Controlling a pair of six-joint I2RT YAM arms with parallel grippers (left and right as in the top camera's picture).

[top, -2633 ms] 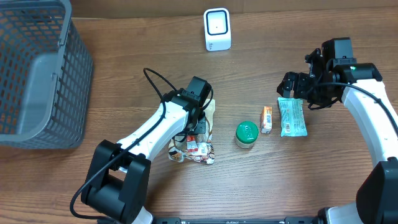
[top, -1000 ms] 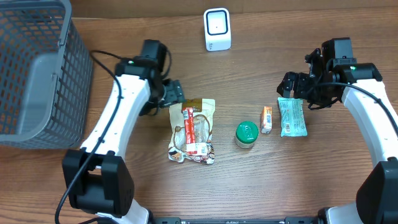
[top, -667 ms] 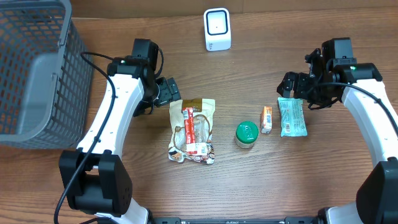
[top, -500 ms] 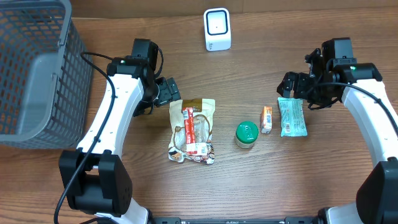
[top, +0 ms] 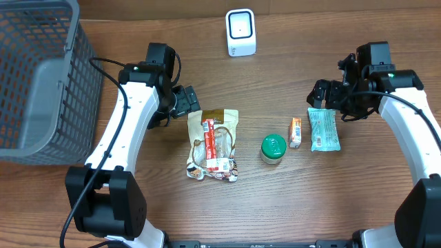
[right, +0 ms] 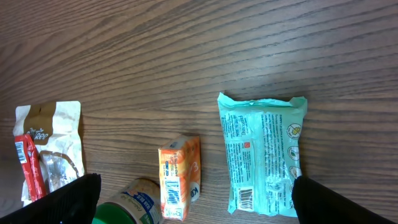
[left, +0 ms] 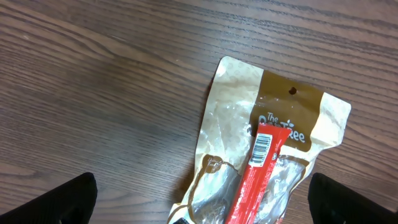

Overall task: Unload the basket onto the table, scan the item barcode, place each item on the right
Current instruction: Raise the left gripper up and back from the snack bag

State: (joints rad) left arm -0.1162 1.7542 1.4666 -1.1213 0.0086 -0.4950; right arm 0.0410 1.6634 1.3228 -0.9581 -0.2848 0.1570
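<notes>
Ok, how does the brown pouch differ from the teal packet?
The brown pouch is larger than the teal packet. The pouch is tan with a clear window, with a separate red barcoded stick lying on it; the packet is opaque teal. Both lie flat on the table, the packet's barcode facing up.

The desk (top: 310, 207) is brown wood grain with a smooth, faintly satin finish. The pouch (left: 236, 124) looks like matt kraft-coloured film with a shiny clear window; the separate red stick on it is glossy. The teal packet (right: 262, 152) is crinkled glossy plastic film. The orange box (right: 179, 176) looks like printed card. The scanner (top: 240, 32) is smooth white plastic. The basket (top: 86, 89) is matt grey mesh.
</notes>
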